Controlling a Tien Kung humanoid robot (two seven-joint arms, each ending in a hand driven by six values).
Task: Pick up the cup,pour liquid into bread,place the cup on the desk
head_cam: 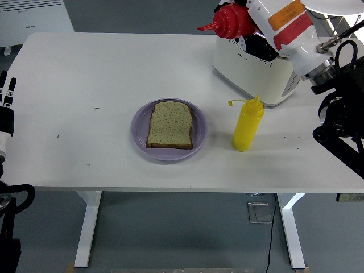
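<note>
A slice of bread [170, 124] lies flat on a purple plate [139, 133] at the table's middle. My right hand [245, 33] is shut on a red squeeze bottle [230, 19], not a cup, and holds it tilted high above the table's far side over the toaster's left end. The bottle's nozzle points left. It is up and to the right of the bread, well apart from it. My white right forearm [287, 28] hides most of the hand. My left hand [7, 96] rests at the left edge with its fingers straight.
A yellow squeeze bottle [247, 125] stands upright right of the plate. A white toaster [267, 71] stands at the back right, partly hidden by my arm. A white heater [34, 17] stands beyond the table's far left corner.
</note>
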